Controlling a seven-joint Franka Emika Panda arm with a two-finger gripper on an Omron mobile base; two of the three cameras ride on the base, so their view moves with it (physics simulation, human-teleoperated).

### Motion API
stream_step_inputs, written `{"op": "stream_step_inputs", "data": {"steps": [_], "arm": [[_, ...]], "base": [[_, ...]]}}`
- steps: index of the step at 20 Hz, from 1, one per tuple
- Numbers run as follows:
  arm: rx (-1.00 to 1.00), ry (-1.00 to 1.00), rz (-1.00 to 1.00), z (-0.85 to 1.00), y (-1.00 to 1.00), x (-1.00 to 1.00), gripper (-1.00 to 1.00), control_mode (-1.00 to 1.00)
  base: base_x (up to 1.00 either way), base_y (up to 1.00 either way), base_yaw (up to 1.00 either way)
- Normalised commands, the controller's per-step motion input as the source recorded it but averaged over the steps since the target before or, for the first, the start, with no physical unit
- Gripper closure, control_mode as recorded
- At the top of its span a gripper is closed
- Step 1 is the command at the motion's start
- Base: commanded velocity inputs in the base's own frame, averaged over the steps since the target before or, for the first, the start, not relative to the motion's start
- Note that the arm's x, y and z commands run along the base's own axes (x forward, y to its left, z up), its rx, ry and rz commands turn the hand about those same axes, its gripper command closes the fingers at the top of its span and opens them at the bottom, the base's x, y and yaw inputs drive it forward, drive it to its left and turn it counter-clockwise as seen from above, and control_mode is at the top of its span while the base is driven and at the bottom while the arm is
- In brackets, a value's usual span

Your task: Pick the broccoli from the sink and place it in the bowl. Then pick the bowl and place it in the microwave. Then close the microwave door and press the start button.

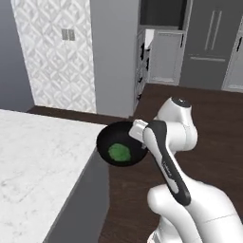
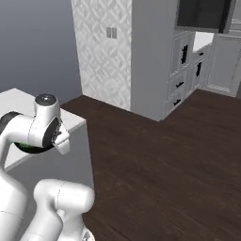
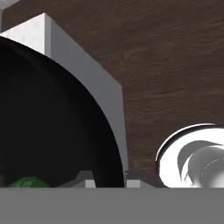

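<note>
Your end effector (image 3: 109, 177) is clamped on the rim of the bowl (image 1: 119, 144): in the hand view one fingertip (image 3: 83, 178) sits inside the black wall and the other just outside it, with the rim between them. In the left base view the bowl hangs past the corner of the white marble tabletop (image 1: 38, 161), over the dark wooden floor (image 1: 213, 123), and looks lifted clear of the surface, though from this angle you cannot be quite sure it is not touching the edge.

The broccoli (image 1: 119, 152) lies inside the bowl, near its middle; in the hand view only a sliver of green shows at the bottom of the black interior. From the right base view the arm covers most of the bowl, leaving a dark arc with a green trace beside the tabletop.

Across the floor, at the top of the left base view, you have the microwave's dark open door (image 1: 161, 12) above grey cabinet doors (image 1: 166, 57). A patterned wall (image 1: 52, 52) stands behind the tabletop.
</note>
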Motion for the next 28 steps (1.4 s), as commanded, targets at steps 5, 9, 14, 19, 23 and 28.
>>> {"op": "stream_step_inputs", "data": {"steps": [5,9,14,19,23,28], "arm": [[0.0,0.0,0.0,0.0,0.0,0.0,1.0,1.0],[0.0,0.0,0.0,0.0,0.0,0.0,1.0,1.0],[0.0,0.0,0.0,0.0,0.0,0.0,1.0,1.0],[0.0,0.0,0.0,0.0,0.0,0.0,1.0,1.0],[0.0,0.0,0.0,0.0,0.0,0.0,1.0,1.0],[0.0,0.0,0.0,0.0,0.0,0.0,1.0,1.0]], "base": [[1.0,-0.9,-0.39],[1.0,-1.0,-0.26],[1.0,-1.0,-0.15],[1.0,-0.96,-0.06],[1.0,-0.91,-0.01],[1.0,-0.98,0.0]]}}
